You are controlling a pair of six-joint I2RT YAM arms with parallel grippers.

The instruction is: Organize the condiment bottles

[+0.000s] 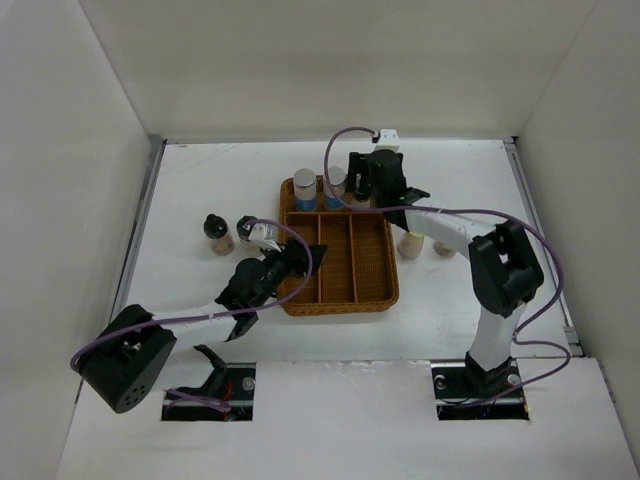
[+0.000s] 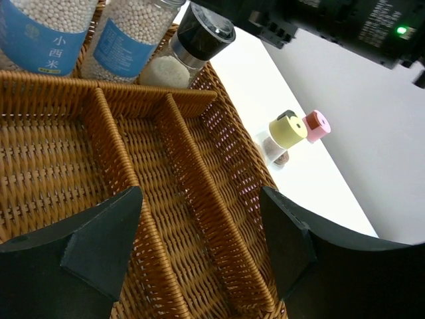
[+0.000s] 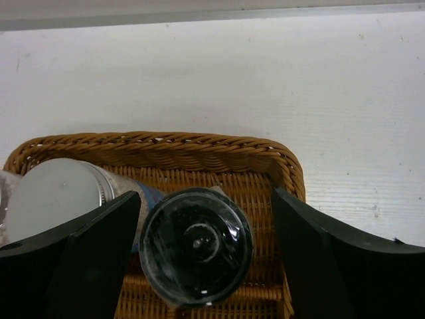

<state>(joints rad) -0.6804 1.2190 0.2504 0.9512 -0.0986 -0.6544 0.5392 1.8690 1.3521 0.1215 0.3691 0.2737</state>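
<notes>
Two white condiment bottles with blue bands (image 1: 305, 188) (image 1: 335, 185) stand in the back compartment of the wicker tray (image 1: 385, 290). Beside them stands a dark-capped jar (image 3: 196, 246), between the fingers of my open right gripper (image 3: 206, 199); a gap shows on its right side. My left gripper (image 2: 202, 239) hangs open and holds nothing over the tray's long compartments (image 2: 179, 153). A cream-capped jar (image 2: 287, 129) and a pink-capped jar (image 2: 317, 125) stand on the table right of the tray. A dark-capped jar (image 1: 215, 232) and another small jar (image 1: 247, 228) stand left of it.
White walls close in the table on the left, back and right. The right arm (image 1: 505, 270) reaches over the table's right side and its cable loops above the tray. The left arm (image 1: 180, 325) lies low at the front left.
</notes>
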